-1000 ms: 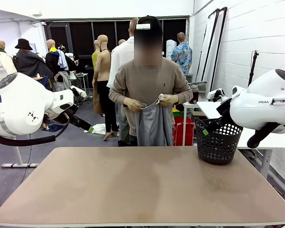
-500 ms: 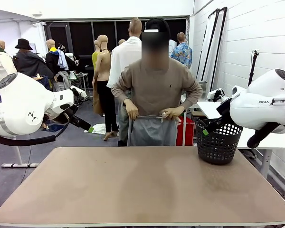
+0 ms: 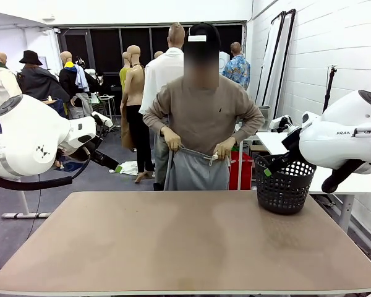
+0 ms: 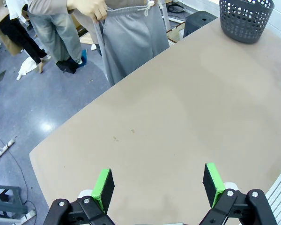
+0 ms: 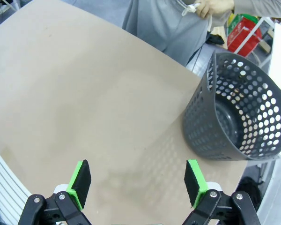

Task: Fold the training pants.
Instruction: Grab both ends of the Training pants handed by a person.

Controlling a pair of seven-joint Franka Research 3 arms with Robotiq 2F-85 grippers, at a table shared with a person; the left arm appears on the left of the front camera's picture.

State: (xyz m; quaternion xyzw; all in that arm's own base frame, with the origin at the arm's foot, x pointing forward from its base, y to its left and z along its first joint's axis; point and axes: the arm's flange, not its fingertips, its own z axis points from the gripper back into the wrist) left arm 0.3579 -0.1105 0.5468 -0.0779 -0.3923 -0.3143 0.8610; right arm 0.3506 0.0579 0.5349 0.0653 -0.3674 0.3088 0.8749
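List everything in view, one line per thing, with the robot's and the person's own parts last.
light grey jersey training pants: one, grey with a white drawstring, held up beyond the table's far edge
dark grey perforated plastic basket: one, dark grey, empty, on the table's far right corner
tan flat-topped table: one, tan, between robot and person
red crate: one, red, on the floor beyond the table
person's hands: two, gripping the pants' waistband
left gripper: one, black fingers with green pads, open above the table
right gripper: one, same colours, open above the table near the basket
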